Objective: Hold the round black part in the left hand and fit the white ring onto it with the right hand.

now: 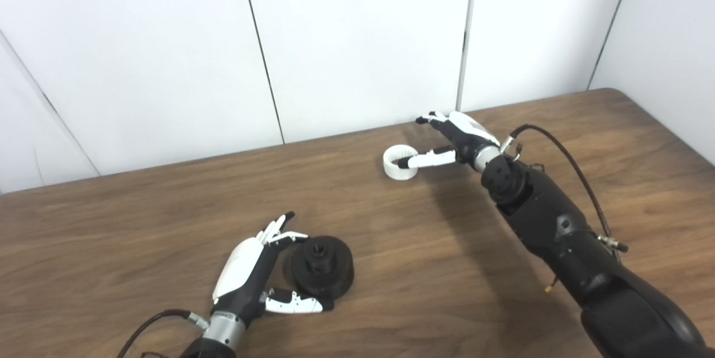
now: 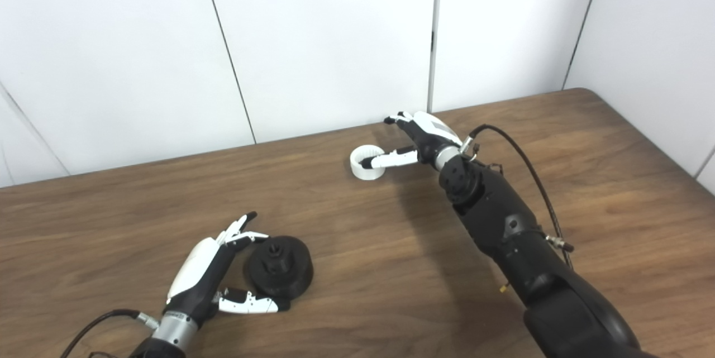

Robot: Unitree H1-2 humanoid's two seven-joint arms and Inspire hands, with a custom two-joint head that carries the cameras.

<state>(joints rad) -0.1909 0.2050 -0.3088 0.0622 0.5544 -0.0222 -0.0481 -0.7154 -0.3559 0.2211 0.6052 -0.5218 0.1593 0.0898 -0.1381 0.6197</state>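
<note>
While neither part is lifted yet, risk on both sides. Near the front left of the table (image 1: 139,218), round black part (image 1: 322,267) resting flat, left hand (image 1: 254,277) cupped beside it, fingers (image 1: 276,229) apart at its far-left edge and thumb lying against its near rim: a loose bracket, not yet a clamp. Likely slip if closing starts off-centre, since smooth, matte sides offer little bite and a squat drum of that sort tends to skate across polished wood grain. Raised hub at the centre, with a small socket in it, probably the seat for the ring; any tilt in the hold would spoil alignment there.

Farther back, near the wall (image 1: 357,39), white ring (image 1: 400,162) lying flat, well apart from the black part. Right hand (image 1: 455,140) just beside it, fingers spread, thumb tip reaching over or into the ring's opening; actual contact hard to judge. Thin, light, glossy plastic band with fine ribbing inside: easy to flick away, roll or tip with a single-sided push, and easy to pinch crooked. Cable (image 1: 564,162) looping off the right forearm, a possible snag during the carry across.
</note>
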